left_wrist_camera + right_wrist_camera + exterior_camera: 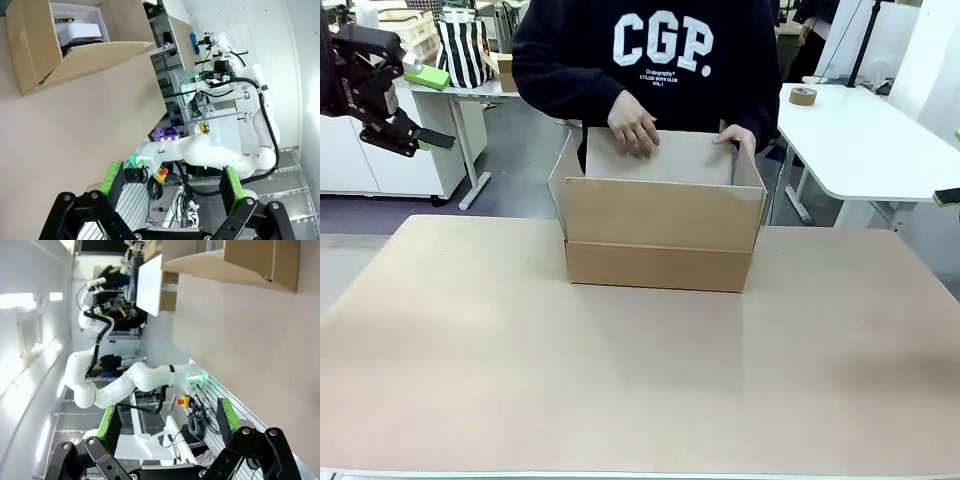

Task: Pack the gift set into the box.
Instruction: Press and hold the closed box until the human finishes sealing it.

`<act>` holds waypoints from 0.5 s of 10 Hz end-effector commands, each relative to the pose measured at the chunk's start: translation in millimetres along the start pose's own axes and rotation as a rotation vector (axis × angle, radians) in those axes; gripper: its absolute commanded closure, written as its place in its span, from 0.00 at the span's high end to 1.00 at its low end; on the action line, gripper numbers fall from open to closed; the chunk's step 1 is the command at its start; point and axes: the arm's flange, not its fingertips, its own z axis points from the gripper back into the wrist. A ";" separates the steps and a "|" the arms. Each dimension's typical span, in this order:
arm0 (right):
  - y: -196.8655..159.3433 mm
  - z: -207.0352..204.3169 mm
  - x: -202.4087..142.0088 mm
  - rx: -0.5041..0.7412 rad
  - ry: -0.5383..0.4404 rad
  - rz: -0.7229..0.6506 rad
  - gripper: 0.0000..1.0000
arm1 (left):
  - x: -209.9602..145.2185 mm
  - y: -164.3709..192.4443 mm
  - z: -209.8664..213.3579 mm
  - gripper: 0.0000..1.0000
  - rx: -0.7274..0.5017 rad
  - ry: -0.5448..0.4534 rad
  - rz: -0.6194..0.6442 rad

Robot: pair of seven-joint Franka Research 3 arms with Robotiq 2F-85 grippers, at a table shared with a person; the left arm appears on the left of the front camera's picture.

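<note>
The fingers [113, 176] of my left gripper [172, 180] are hanging wide apart with nothing between them, raised off to the left of the table [620, 380], and my right gripper [167, 419] is gaping just as empty. The box [660, 225] is sitting at the far middle, flaps up, a person's hand [635, 128] pressing its far flap. I am judging it light, stiff in the walls, floppy at the flaps and apt to slide, so I would be pinching a wall rim near a corner.
</note>
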 end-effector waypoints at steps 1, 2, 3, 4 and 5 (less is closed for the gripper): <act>5.0 1.1 0.2 0.021 -0.007 -0.011 1.00 | -0.6 1.6 3.4 1.00 0.000 -0.003 0.012; 5.0 1.1 0.2 0.021 -0.007 -0.011 1.00 | -0.6 1.6 3.4 1.00 0.000 -0.003 0.012; 5.0 1.1 0.2 0.021 -0.007 -0.011 1.00 | -0.6 1.6 3.4 1.00 0.000 -0.003 0.012; 5.0 1.1 0.2 0.021 -0.007 -0.011 1.00 | -0.6 1.6 3.4 1.00 0.000 -0.003 0.012; 5.0 1.1 0.2 0.021 -0.007 -0.011 1.00 | -0.6 1.6 3.4 1.00 0.000 -0.003 0.012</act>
